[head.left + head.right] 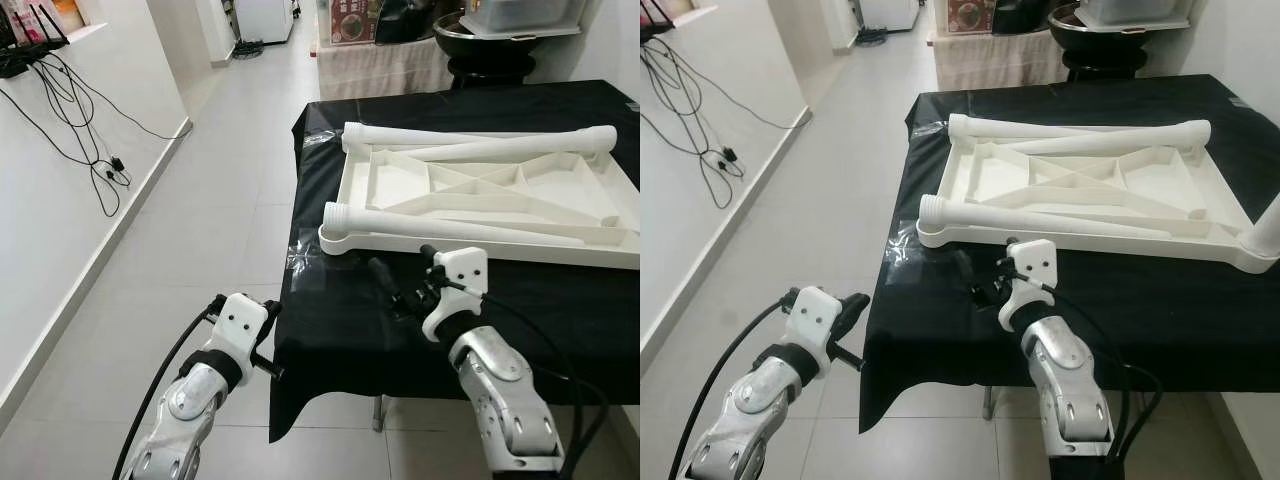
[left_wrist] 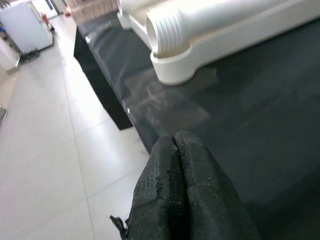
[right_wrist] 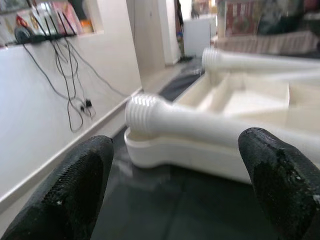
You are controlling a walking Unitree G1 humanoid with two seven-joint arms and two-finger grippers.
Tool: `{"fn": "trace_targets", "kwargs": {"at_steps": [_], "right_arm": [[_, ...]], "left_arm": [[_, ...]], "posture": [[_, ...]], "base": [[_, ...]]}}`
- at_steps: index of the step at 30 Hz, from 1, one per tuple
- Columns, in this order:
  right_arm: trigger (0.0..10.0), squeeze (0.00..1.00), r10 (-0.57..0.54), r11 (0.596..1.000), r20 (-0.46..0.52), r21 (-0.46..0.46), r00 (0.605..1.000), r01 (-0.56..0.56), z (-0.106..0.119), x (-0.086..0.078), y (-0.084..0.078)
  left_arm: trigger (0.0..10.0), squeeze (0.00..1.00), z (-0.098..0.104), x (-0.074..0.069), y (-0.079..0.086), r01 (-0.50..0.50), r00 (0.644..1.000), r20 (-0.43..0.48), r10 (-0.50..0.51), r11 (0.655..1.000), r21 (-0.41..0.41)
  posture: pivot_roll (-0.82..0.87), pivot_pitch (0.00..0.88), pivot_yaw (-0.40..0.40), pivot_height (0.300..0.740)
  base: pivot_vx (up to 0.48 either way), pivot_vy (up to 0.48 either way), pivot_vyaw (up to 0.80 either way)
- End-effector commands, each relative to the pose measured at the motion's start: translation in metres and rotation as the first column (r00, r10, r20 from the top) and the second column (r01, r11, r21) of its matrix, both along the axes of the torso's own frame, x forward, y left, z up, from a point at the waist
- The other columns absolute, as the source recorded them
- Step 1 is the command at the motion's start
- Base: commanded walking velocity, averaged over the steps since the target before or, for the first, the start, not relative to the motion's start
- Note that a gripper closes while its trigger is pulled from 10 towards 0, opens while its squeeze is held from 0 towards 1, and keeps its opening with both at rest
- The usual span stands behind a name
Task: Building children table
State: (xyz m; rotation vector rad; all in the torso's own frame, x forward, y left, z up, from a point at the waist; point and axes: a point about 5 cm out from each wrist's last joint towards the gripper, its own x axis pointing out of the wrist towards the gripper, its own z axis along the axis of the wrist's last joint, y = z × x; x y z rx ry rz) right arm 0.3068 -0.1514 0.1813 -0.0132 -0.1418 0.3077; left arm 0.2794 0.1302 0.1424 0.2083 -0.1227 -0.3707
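Nearest, the left hand hovers pinched closed and empty off the black surface's edge. The right hand is spread wide, empty, just short of the upturned white tabletop, legs lying across it.

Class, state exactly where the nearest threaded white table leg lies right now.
The threaded leg lies along the near edge of the upturned white tabletop on the black-covered table, just beyond the open right gripper.
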Motion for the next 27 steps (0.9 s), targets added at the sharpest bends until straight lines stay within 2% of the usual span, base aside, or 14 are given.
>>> {"fn": "trace_targets", "kwargs": {"at_steps": [1,6,14,20,27], "right_arm": [[10.0,0.0,0.026,1.0,-0.011,0.008,1.0,-0.026,-0.002,0.001,0.006],[10.0,0.0,0.039,0.999,0.013,0.017,0.999,-0.039,0.0,0.001,0.008],[10.0,0.0,0.068,0.998,0.016,-0.008,0.998,-0.068,-0.001,0.001,0.012],[10.0,0.0,0.075,0.997,0.046,0.018,0.996,-0.076,0.0,-0.001,0.009],[10.0,0.0,0.058,0.998,0.019,0.032,0.998,-0.058,-0.002,0.002,0.01]], "left_arm": [[10.0,0.0,0.008,0.002,0.011,-0.023,0.999,0.027,0.023,1.0,0.0],[10.0,0.0,0.015,0.005,0.017,-0.042,0.998,0.047,0.043,0.999,-0.008],[10.0,0.0,0.017,0.006,0.016,-0.029,0.998,0.056,0.029,1.0,0.001],[10.0,0.0,0.016,0.005,0.014,-0.014,0.999,0.05,0.014,1.0,0.005],[10.0,0.0,0.015,0.004,0.012,-0.001,0.999,0.049,0.001,1.0,0.009]], "posture": [[-0.08,0.09,0.056,0.74],[-0.08,0.088,0.055,0.74],[-0.07,0.081,0.056,0.74],[-0.07,0.081,0.06,0.74],[-0.06,0.075,0.056,0.74]], "base": [[0.0,0.0,-0.8],[0.0,0.0,-0.73],[0.0,0.0,0.0],[0.0,0.0,0.8],[0.0,0.0,0.0]]}}
